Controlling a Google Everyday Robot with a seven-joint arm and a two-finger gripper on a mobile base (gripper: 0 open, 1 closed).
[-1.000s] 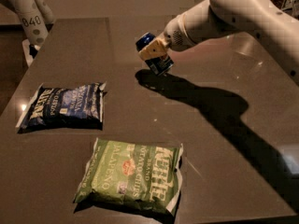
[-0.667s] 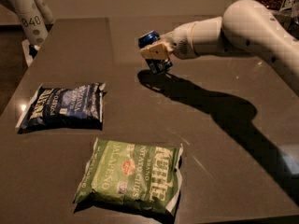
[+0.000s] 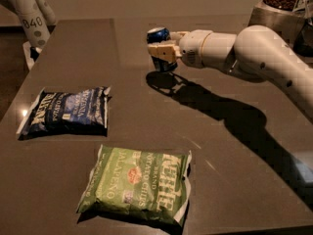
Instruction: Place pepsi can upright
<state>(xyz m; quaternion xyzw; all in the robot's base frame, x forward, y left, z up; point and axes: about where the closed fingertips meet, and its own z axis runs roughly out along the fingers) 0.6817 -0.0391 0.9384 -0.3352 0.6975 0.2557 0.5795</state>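
The pepsi can [image 3: 159, 35], small, dark blue with a silver top, is held nearly upright over the far middle of the dark table [image 3: 230, 180], its base a little above the surface. My gripper [image 3: 164, 49] reaches in from the right on a white arm and is shut on the can's side. The cream fingers [image 3: 161, 50] cover the can's middle; its lower part is partly hidden.
A flat dark-blue chip bag [image 3: 68, 110] lies at the left. A green chip bag [image 3: 137, 187] lies at the front centre. A white pole marked 040 [image 3: 29, 18] stands at the far left. A metal container [image 3: 281, 11] sits at the far right.
The can, held tilted above the table before, has turned upright. The gripper's wrist has rotated and the arm now lies lower and more level.
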